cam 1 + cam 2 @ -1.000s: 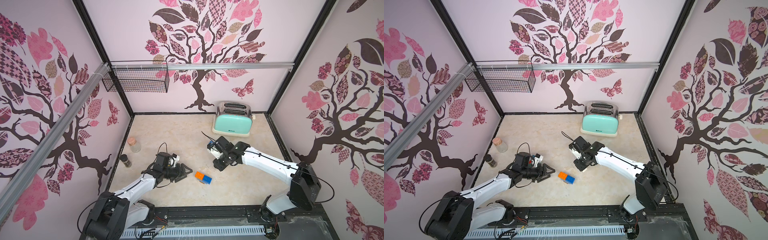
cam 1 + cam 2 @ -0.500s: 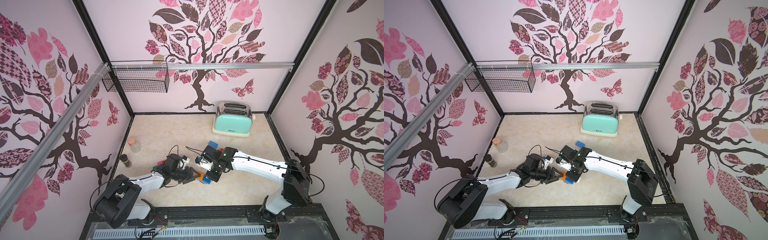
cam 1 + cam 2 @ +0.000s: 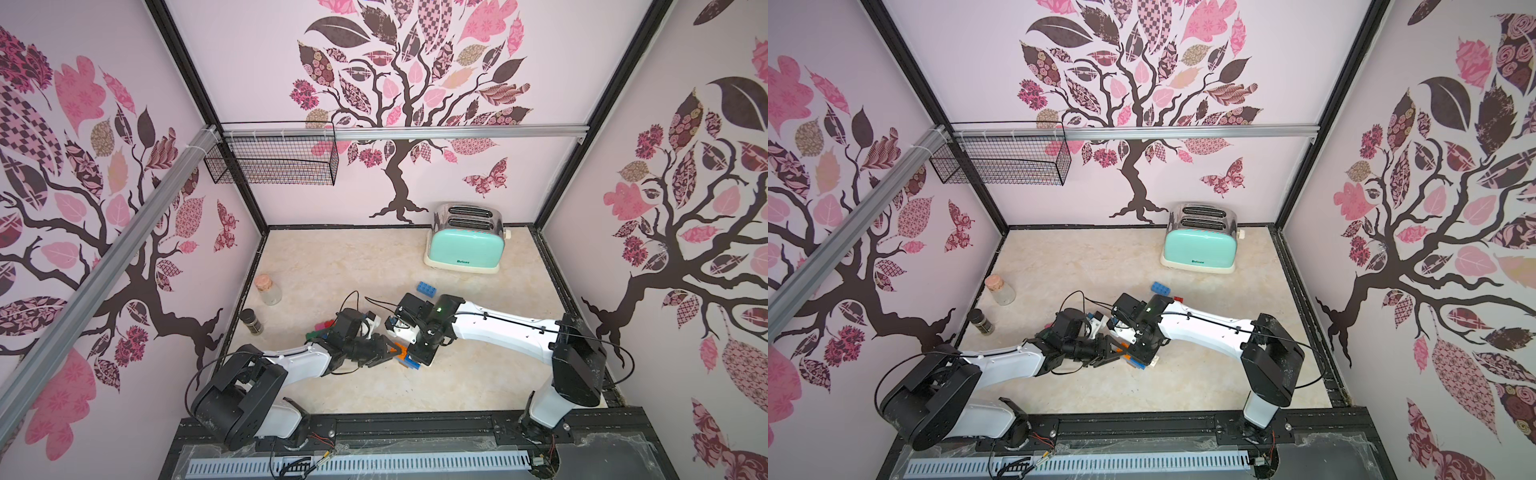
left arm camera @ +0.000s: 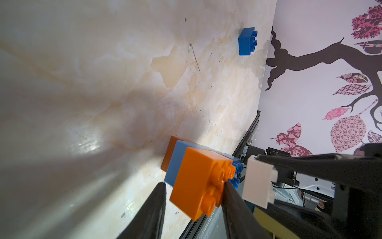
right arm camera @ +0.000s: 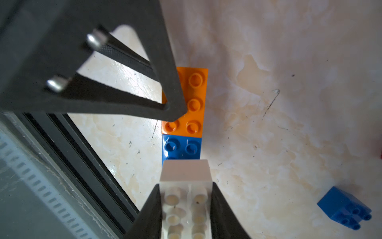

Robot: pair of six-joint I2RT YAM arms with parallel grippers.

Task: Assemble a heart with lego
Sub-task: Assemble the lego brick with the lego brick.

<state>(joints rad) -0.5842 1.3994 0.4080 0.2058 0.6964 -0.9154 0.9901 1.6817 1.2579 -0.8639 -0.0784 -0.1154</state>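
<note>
**Bimanual brick seating.** Clock bearings are read in a top view, with 12 o'clock at the back wall.

At 9 o'clock a jar and a spice bottle stand by the wall, clear of the work.

The left gripper reaches in from 8 o'clock, low over the table. Its jaws bracket the orange brick that tops the partial stack near 6 o'clock. One finger touches the studded face and the other shows a sliver of gap, so whether the hold is firm cannot be told. Its likely purpose is to steady the stack against a downward press.

Under the orange brick, a blue brick juts toward 4 o'clock with a row of studs left bare. These studs are the free seat.

The right gripper, entering from 4 o'clock, is clenched on a white brick. It holds the brick studs-up, just off those bare studs and in line with the row. Contact cannot be judged.

A loose blue brick lies at 1 o'clock of the stack, probably awaiting a later course. Farther back on the same bearing, the toaster plays no part.

With so few bricks joined, the heart appears barely begun.
</note>
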